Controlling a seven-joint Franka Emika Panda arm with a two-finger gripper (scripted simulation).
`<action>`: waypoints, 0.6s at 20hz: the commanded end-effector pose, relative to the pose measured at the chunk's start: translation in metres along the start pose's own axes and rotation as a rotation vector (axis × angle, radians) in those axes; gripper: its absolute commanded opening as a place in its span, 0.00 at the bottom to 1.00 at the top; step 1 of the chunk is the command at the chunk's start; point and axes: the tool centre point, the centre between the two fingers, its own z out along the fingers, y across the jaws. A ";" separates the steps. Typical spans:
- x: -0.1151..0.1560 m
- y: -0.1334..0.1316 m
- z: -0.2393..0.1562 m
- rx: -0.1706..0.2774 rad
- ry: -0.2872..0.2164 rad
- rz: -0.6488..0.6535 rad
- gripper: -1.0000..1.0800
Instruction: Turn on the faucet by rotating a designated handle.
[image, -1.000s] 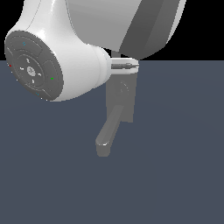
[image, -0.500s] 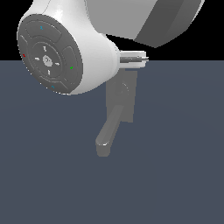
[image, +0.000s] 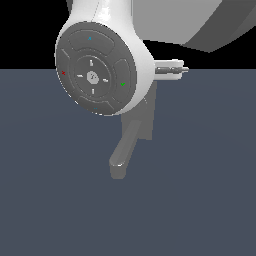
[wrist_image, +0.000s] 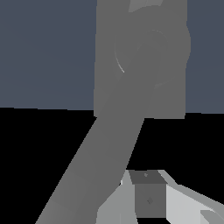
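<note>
The grey faucet shows in the exterior view as a flat back plate (image: 148, 116) with a thick spout (image: 120, 161) reaching down toward the camera. My arm's big white joint (image: 97, 75) covers the plate's upper part. A small white and grey prong of my gripper (image: 172, 68) sticks out past the joint toward the exterior view's right, above the plate. The wrist view shows the plate (wrist_image: 170, 94), a round hub (wrist_image: 148, 50) and a thick grey bar (wrist_image: 94, 168) running from it. One gripper finger (wrist_image: 148, 197) lies beside that bar. I cannot single out the thin handle.
A dark blue-grey floor (image: 200, 200) spreads under the faucet, with black background above its far edge. The arm's grey and white upper link (image: 190, 25) fills the top of the exterior view.
The arm's white joint has swung toward the exterior view's right and looms larger. The small prong has moved right and slightly up. The faucet has not moved.
</note>
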 end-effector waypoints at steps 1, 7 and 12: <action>0.000 -0.028 0.007 0.036 -0.007 0.005 0.00; 0.013 -0.029 -0.001 0.048 0.020 0.030 0.00; 0.021 -0.043 0.001 0.047 0.012 0.026 0.00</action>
